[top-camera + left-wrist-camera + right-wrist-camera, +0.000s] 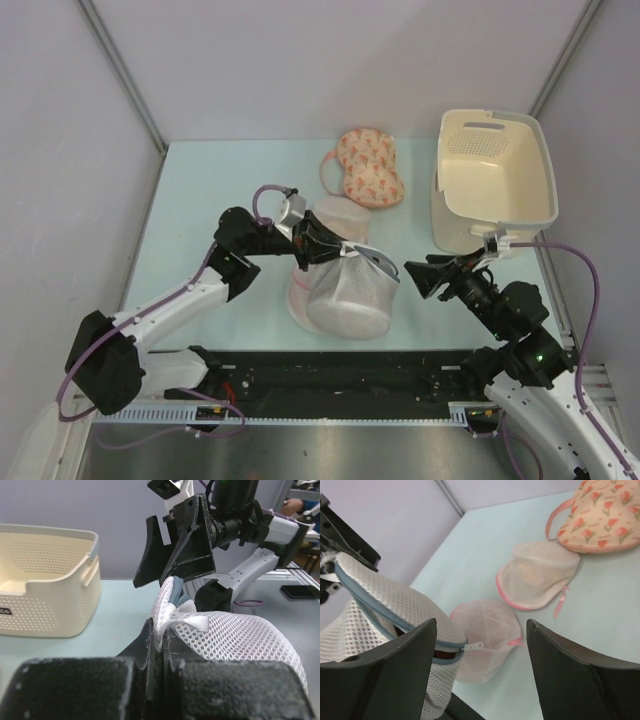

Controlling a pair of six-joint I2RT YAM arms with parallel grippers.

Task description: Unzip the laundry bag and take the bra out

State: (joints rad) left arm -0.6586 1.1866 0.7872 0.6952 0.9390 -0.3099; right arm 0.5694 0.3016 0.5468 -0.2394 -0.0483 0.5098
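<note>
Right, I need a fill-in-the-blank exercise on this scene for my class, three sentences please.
1. The left claw is ____ on the laundry bag.
2. The right claw is ____.
3. The pouch beside the peach bra has ____ trim.
Missing words: shut; open; pink.

The laundry bag is a white mesh dome with a grey-blue zip rim. Its top edge is bunched and pinched tight between the fingers of the left gripper, and its rounded body sags beyond and below them. The rim slants down to a small metal zip pull, which sits untouched between the spread fingers of the right gripper. The bra shows only as a dark red sliver inside, just under the rim beside the pull.
</note>
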